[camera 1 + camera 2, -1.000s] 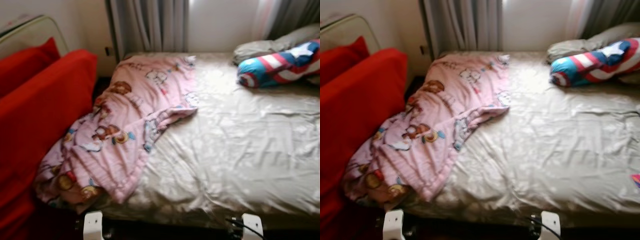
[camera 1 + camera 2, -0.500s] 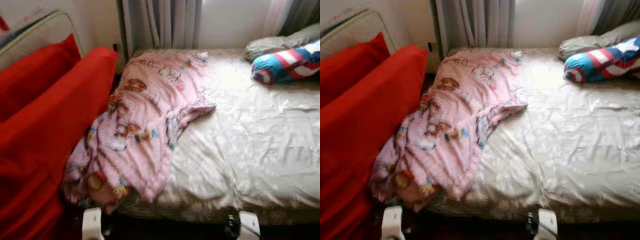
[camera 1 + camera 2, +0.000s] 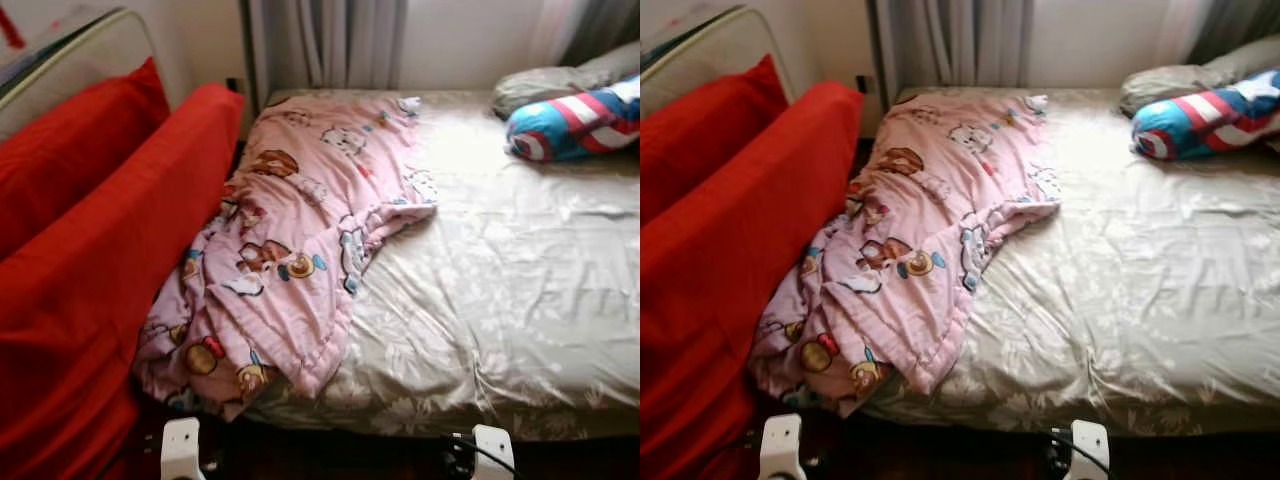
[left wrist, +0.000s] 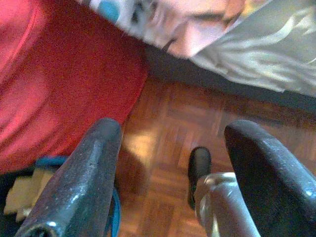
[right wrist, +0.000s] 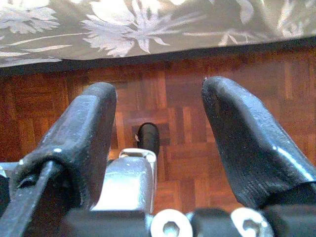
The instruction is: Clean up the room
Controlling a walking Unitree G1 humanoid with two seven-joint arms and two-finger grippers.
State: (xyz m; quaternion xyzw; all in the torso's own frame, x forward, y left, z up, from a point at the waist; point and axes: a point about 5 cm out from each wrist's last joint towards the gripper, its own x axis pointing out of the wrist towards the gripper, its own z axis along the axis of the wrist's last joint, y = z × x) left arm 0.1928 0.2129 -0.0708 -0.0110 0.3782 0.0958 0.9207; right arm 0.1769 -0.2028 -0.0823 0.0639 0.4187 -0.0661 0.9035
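Left eye view: a pink cartoon blanket (image 3: 300,240) lies rumpled on the bed (image 3: 500,300), running from 12 o'clock toward 7, its corner hanging over the foot edge beside a red sofa (image 3: 90,290). A striped bolster (image 3: 575,120) rests at 2 o'clock.

Left wrist view: the left gripper (image 4: 170,173) hangs above the parquet floor (image 4: 168,123), fingers apart, empty.

Right wrist view: the right gripper (image 5: 160,133) hangs near the bed's edge, fingers apart, empty
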